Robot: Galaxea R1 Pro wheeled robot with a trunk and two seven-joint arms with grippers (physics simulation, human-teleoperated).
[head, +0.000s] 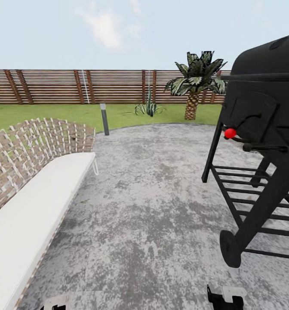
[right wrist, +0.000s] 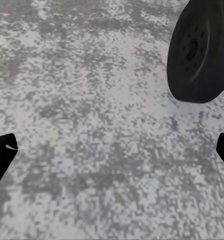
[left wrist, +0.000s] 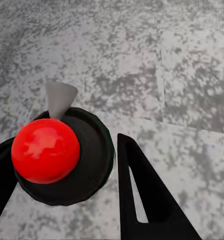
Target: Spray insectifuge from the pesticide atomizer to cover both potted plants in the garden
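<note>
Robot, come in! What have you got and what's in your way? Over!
Left gripper jaws shut on the pesticide atomizer. Right gripper open. Black grill close ahead-right, bench left.

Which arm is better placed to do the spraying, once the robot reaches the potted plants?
The left. In the left wrist view, its gripper is closed around the pesticide atomizer, red top showing between the fingers. The right gripper is open over bare paving, beside the grill's wheel.
</note>
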